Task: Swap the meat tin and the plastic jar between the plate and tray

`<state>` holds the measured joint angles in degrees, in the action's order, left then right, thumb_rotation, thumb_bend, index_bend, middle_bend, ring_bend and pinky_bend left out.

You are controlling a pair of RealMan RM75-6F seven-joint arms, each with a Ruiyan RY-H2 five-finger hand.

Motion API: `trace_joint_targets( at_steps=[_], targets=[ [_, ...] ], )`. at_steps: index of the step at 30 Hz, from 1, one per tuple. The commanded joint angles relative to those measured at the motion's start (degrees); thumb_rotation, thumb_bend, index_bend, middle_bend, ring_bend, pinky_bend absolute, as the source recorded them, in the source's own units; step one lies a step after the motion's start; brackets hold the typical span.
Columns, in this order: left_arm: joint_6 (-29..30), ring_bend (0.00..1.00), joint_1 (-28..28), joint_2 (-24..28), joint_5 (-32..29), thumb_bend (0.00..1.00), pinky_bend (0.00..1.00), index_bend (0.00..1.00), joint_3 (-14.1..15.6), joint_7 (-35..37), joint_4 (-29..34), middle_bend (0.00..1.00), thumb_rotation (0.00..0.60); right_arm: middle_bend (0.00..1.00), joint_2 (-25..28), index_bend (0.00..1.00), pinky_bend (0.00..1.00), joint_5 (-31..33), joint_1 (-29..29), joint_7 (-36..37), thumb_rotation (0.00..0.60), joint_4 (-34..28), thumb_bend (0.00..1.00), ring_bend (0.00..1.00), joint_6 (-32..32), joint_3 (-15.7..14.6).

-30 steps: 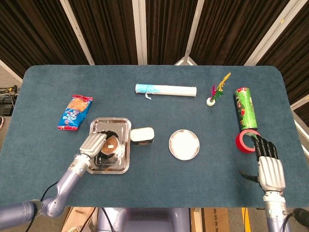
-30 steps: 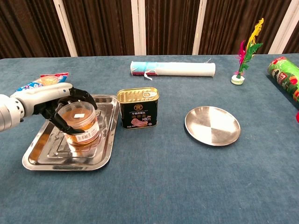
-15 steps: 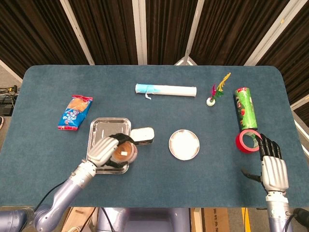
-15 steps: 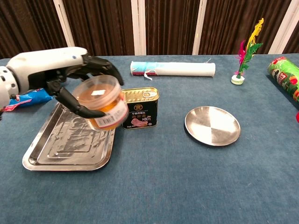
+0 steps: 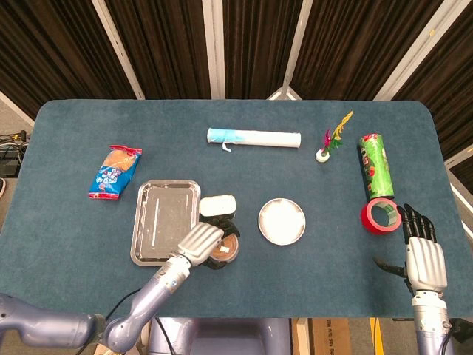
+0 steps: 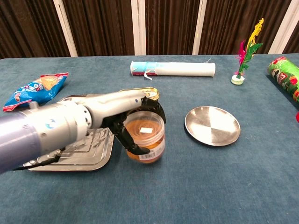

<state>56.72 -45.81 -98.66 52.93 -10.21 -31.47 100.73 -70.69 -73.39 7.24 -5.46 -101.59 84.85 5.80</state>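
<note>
My left hand [image 5: 201, 242] [image 6: 122, 117] grips the plastic jar [image 5: 224, 250] [image 6: 146, 138], a clear tub with orange contents, which stands low over the cloth between tray and plate; contact with the cloth is unclear. The meat tin [image 5: 217, 206] [image 6: 150, 93] stands just behind the jar, largely hidden by my hand in the chest view. The steel tray [image 5: 164, 220] [image 6: 95, 148] lies to the left with nothing in it. The round plate [image 5: 281, 221] [image 6: 212, 125] lies to the right, bare. My right hand [image 5: 424, 256] rests open at the table's right front edge.
A snack bag [image 5: 114, 171] [image 6: 35, 88] lies left of the tray. A white roll [image 5: 254, 137] [image 6: 173, 68] lies at the back. A feather shuttlecock [image 5: 330, 143] [image 6: 244, 65], a green can [image 5: 375, 165] [image 6: 284, 73] and red tape [image 5: 380, 216] sit on the right.
My left hand lifted the plastic jar out of the tray and carried it right and down, in front of the meat tin. The right hand moved slightly to the right.
</note>
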Motion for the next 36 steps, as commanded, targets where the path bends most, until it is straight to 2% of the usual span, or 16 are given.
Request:
trace_joint_targets(
  at_steps=[1,4,10,16,21,29,36],
  targets=[
    [-0.5,0.03,-1.0,-1.5,-1.3,0.2,0.2,0.31,0.4,0.2,-2.2,0.11,0.6,0.0,0.1,0.0,0.0,0.2,-0.1,0.3,0.6,0.0,0.0,0.0,-0.3,0.2],
    [-0.6,0.0,-1.3,-1.3,-1.6,0.1,0.14,0.28,0.6,0.0,-2.6,0.05,0.6,0.0,0.2,0.0,0.0,0.4,-0.2,0.2,0.6,0.0,0.0,0.0,-0.5,0.4],
    [-1.7,0.0,-1.9,1.5,-1.9,0.03,0.13,0.25,0.5,0.7,1.9,0.02,0.6,0.0,0.4,0.0,0.0,0.6,-0.3,0.0,0.6,-0.3,0.0,0.0,-1.2,0.5],
    [-0.3,0.0,-2.6,4.0,-3.3,0.02,0.12,0.23,1.0,-1.8,6.1,0.01,0.6,0.0,0.5,0.0,0.0,0.8,-0.5,-0.2,0.6,-0.6,0.0,0.0,-1.5,0.7],
    [1.1,0.0,-2.4,5.4,-2.5,0.02,0.13,0.23,0.5,-0.6,9.4,0.01,0.6,0.0,0.6,0.0,0.0,1.3,-0.8,-0.5,0.6,-0.7,0.0,0.0,-1.4,1.1],
    [7.3,0.0,0.9,6.0,7.8,0.02,0.12,0.23,-2.9,8.9,10.0,0.01,0.6,0.0,0.3,0.0,0.0,1.5,-0.8,-0.7,0.6,-0.5,0.0,0.01,-1.6,1.5],
    [6.2,0.0,3.1,9.7,7.6,0.02,0.1,0.23,-5.5,19.2,9.0,0.0,0.6,0.0,-0.1,0.0,0.0,1.7,-0.7,-1.2,0.6,-0.2,0.0,0.01,-2.3,1.5]
  ],
)
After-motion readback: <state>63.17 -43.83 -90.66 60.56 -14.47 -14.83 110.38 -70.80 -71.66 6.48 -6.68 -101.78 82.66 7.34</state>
